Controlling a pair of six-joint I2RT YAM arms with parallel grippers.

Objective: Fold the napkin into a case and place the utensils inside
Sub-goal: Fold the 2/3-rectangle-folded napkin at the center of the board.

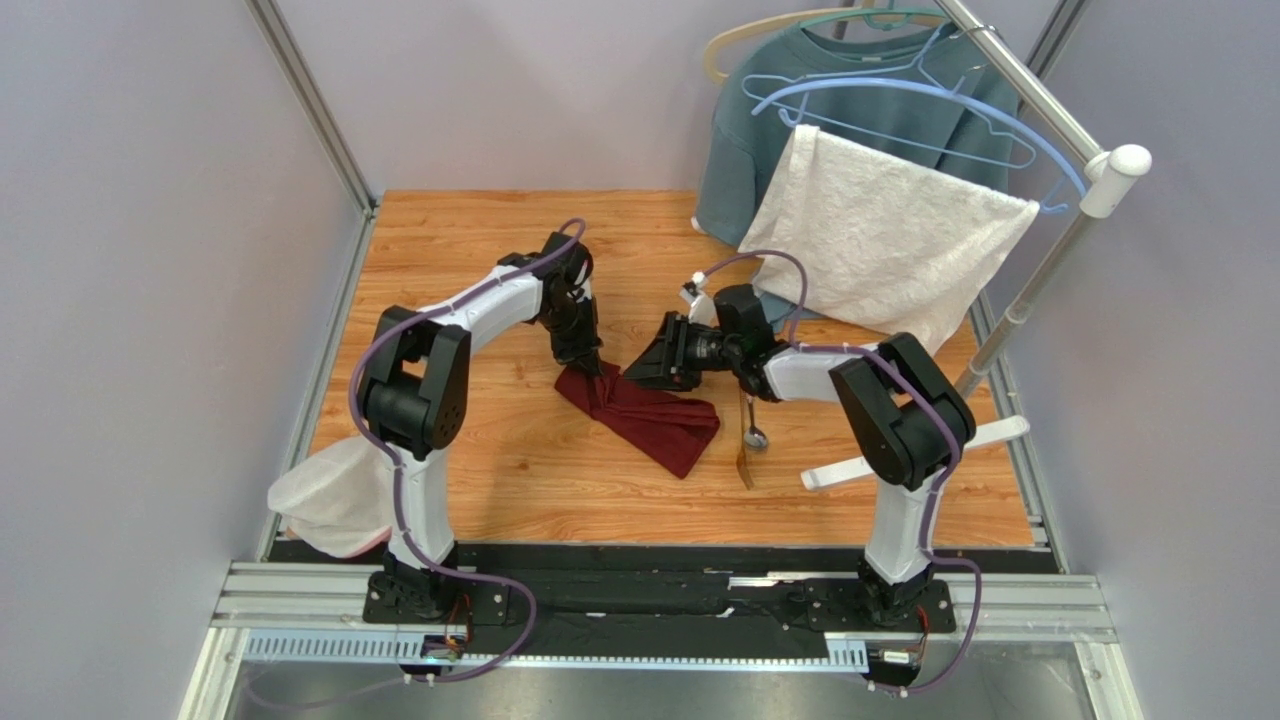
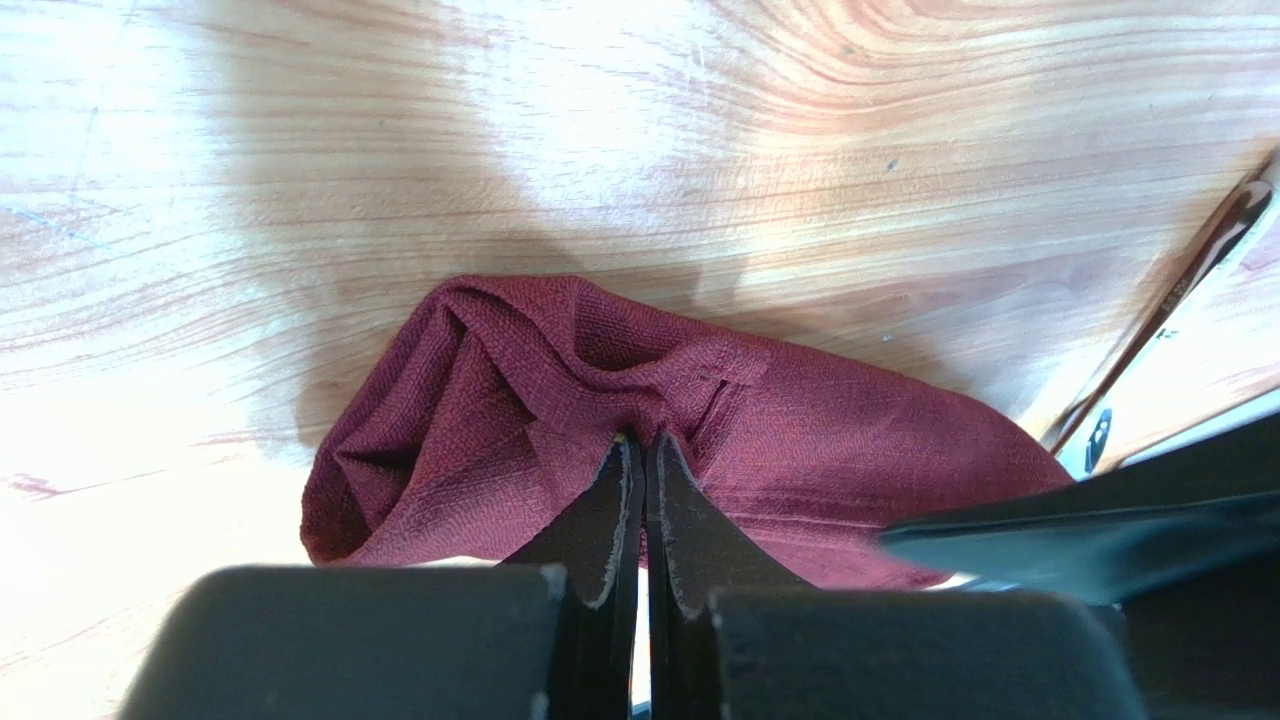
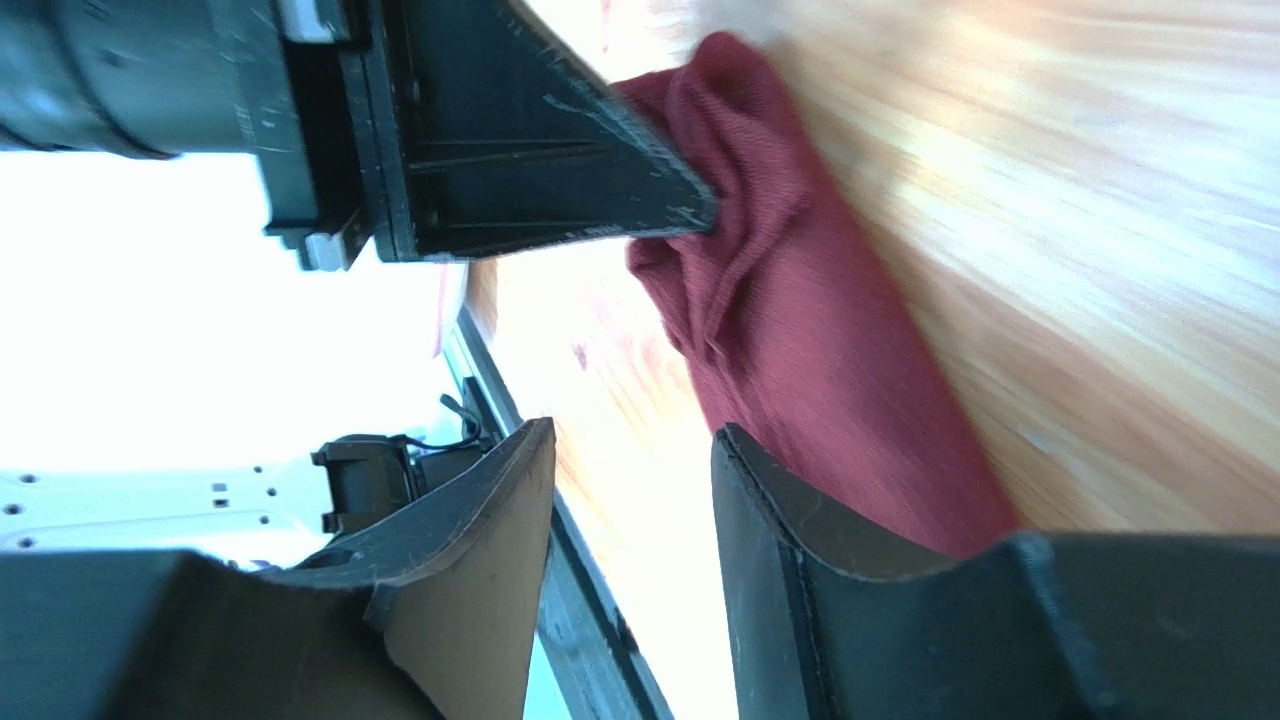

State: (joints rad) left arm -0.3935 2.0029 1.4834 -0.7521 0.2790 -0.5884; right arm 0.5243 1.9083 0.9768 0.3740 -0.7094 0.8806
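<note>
Wooden table (image 1: 451, 255): napkin (image 1: 649, 423), spoon (image 1: 756, 437), fork (image 1: 744, 470)

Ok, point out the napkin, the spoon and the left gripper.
napkin (image 1: 646, 419), top external view, middle of the cloth
spoon (image 1: 756, 438), top external view, its bowl
left gripper (image 2: 645, 447), left wrist view, between shut fingertips

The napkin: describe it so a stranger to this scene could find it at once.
At the middle of the wooden table lies a bunched cloth, one end pinched by the left gripper. This napkin alone is maroon; the hanging towel is white, the sweatshirt grey-blue.
</note>
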